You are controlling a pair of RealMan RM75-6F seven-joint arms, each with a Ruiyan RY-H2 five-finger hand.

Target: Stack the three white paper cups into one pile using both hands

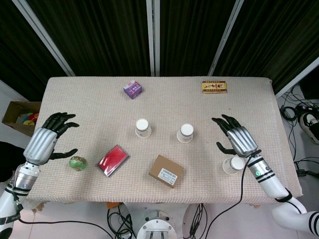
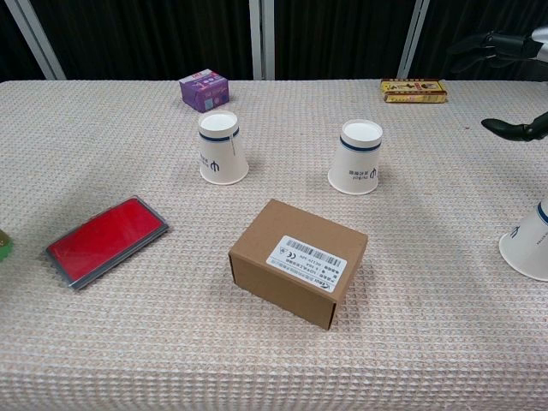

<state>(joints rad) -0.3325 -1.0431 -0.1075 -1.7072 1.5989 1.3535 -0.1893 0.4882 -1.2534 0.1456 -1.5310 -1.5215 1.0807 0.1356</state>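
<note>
Three white paper cups stand upside down on the cloth. One cup (image 1: 143, 128) (image 2: 223, 147) is left of centre, a second cup (image 1: 185, 133) (image 2: 356, 157) stands beside it to the right, and the third cup (image 1: 233, 165) (image 2: 528, 246) sits near the front right. My right hand (image 1: 237, 135) hovers above and just behind the third cup, fingers spread, holding nothing; the chest view shows only its fingertips (image 2: 514, 128). My left hand (image 1: 50, 137) is open over the table's left edge, far from all cups.
A brown cardboard box (image 1: 166, 171) (image 2: 297, 261) lies front centre and a red flat case (image 1: 112, 160) (image 2: 106, 241) to its left. A green round object (image 1: 77, 163) sits by my left hand. A purple box (image 1: 132, 89) and a yellow packet (image 1: 214, 87) lie at the back.
</note>
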